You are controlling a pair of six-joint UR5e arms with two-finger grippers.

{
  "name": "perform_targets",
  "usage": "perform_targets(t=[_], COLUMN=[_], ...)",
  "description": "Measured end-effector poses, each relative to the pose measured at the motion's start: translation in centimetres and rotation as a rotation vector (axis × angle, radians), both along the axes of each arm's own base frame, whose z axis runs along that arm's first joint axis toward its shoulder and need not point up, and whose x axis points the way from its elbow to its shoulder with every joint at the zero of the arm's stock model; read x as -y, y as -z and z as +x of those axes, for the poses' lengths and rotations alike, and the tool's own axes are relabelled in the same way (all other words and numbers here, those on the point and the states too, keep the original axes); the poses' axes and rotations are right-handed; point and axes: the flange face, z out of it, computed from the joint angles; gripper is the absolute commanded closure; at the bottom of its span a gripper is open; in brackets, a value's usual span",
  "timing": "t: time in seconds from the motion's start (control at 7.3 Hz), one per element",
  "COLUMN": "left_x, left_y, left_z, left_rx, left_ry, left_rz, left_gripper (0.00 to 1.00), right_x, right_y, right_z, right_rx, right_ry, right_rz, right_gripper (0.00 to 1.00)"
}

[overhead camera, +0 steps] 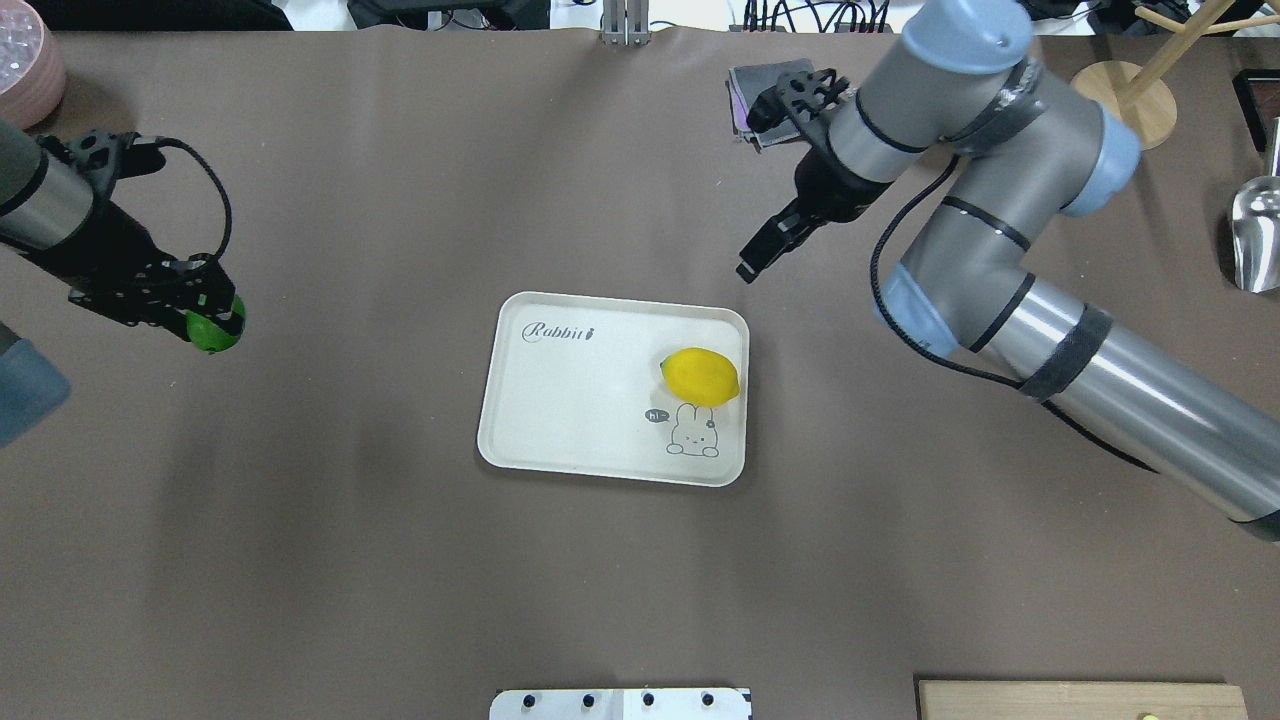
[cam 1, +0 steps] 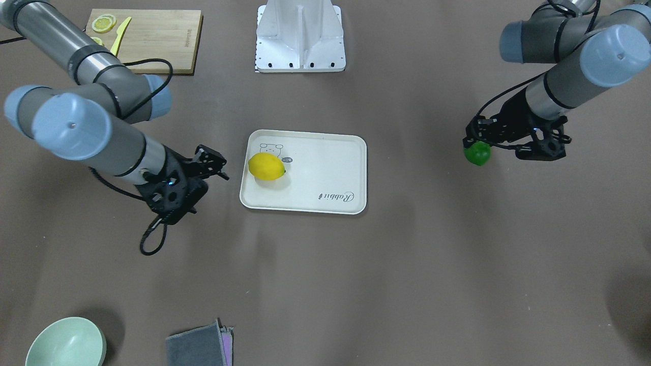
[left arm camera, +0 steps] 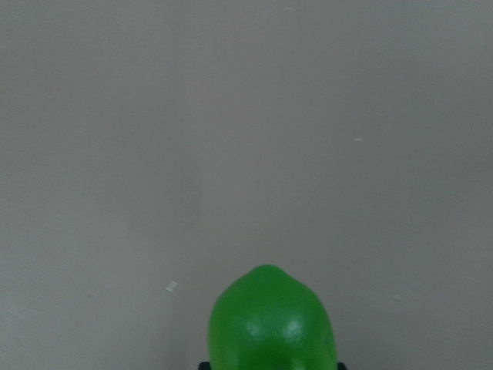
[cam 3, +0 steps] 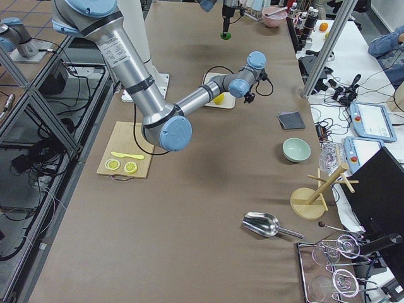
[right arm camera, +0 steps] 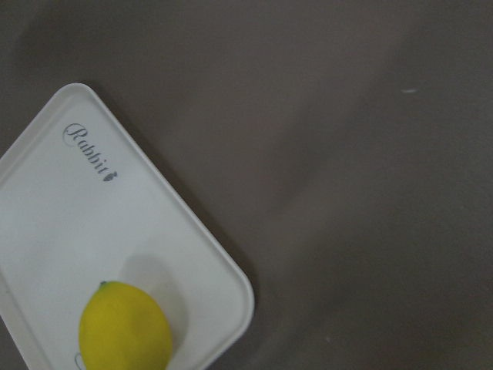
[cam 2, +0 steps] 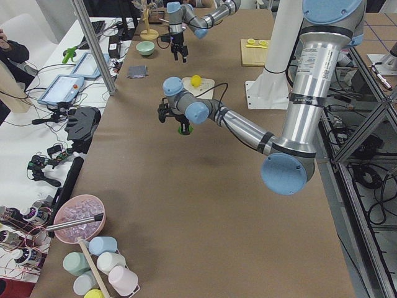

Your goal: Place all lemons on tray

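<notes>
The yellow lemon (cam 1: 266, 166) lies on the cream tray (cam 1: 325, 173) by the cartoon drawing, at the tray's end nearest my right arm; it also shows in the overhead view (overhead camera: 700, 376) and the right wrist view (right arm camera: 125, 327). My right gripper (cam 1: 222, 169) hovers open and empty just beside that end of the tray. The dark green lemon (cam 1: 477, 153) is far off on my left, over bare table, held in my left gripper (cam 1: 478, 146), which is shut on it. The left wrist view shows the green lemon (left arm camera: 271, 320) at its bottom edge.
A bamboo cutting board (cam 1: 152, 38) with lemon slices (cam 1: 104, 23) and a yellow knife (cam 1: 120, 35) lies near the robot's right. A green bowl (cam 1: 66, 343) and grey cloth (cam 1: 198, 345) sit at the far edge. The robot base (cam 1: 300, 38) stands behind the tray.
</notes>
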Motion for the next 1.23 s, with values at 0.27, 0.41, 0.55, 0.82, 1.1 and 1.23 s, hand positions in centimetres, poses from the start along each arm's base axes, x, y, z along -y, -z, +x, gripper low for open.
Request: perform_targets(t=[0.27,0.41,0.55,0.82,1.1,1.23], left_x=[-0.7,-1.2,-1.9,-2.3,-2.2,-2.1], left_y=[5.7,6.4,6.4,7.8,8.9,8.9], left_z=[8.4,12.6,16.5,21.8,23.5,23.7], left_rx=[-0.073,-0.108,-0.137,-0.17,-0.176,-0.175], left_ry=[-0.1,-0.128,-0.141,-0.129,-0.125,-0.124], left_rz=[0.118,0.19,0.258,0.285,0.276,0.274], left_gripper=[1.0,1.0,1.0,1.0,0.33,0.02], right_x=[-2.4,-3.3,-3.6,-3.0,-2.4,-2.1], right_y=[-6.0,-8.1,-9.8,-13.0,-17.4,-18.7], right_z=[5.4,7.8,10.1,15.1,20.8,23.3], right_rx=[-0.025,-0.037,-0.049,-0.094,-0.173,-0.213], right_ry=[-0.031,-0.051,-0.081,-0.172,-0.286,-0.329], right_rz=[-0.051,-0.066,-0.079,-0.1,-0.169,-0.235], right_gripper=[0.01,0.01,0.01,0.01,0.01,0.01])
